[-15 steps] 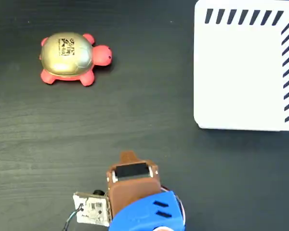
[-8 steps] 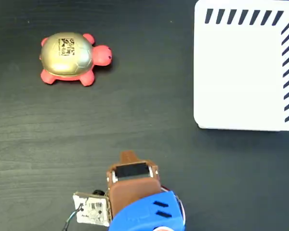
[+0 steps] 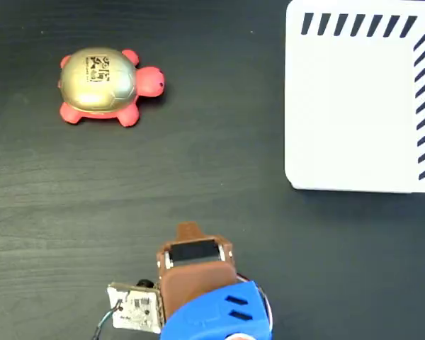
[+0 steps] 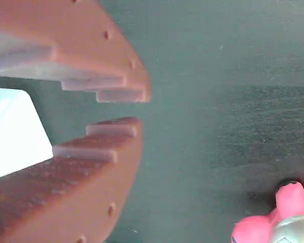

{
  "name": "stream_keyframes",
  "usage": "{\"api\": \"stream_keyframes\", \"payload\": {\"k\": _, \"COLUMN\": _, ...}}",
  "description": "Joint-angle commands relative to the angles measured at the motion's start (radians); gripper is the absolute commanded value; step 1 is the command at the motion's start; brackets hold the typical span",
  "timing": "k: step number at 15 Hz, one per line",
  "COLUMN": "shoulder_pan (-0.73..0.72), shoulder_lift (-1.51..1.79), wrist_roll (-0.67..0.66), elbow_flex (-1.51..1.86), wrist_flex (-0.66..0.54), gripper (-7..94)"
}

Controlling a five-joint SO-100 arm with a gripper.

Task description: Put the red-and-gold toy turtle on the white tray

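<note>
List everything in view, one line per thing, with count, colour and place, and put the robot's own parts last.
toy turtle: one, gold shell with a small black print, coral-red head and feet; upper left of the fixed view, on the table, head pointing right towards the tray.
white tray: one, white with short black diagonal stripes along its top and right edges; upper right of the fixed view, nothing on it.
table: one, dark wood grain; under everything.
arm: one, brown and blue, with a small bare circuit board on its left side; bottom centre of the fixed view.
gripper: one, brown with stepped fingers; a narrow gap between the tips in the wrist view, holding nothing, clear of the turtle.
</note>
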Motion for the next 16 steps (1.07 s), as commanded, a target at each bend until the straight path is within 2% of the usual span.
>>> {"api": "stream_keyframes", "payload": {"k": 1, "shoulder_pan": -0.017, "shoulder_lift": 0.006, "wrist_roll": 0.005, "elbow_flex": -0.011, "wrist_flex": 0.018, "gripper": 0}}
{"api": "stream_keyframes", "payload": {"k": 14, "shoulder_pan": -0.043, "shoulder_lift": 0.006, "wrist_roll": -0.021, "elbow_flex": -0.011, "wrist_flex": 0.017, "gripper": 0}}
{"api": "stream_keyframes", "payload": {"k": 16, "shoulder_pan": -0.035, "shoulder_lift": -0.005, "wrist_roll": 0.017, "elbow_flex": -0.02, "wrist_flex": 0.02, "gripper": 0}}
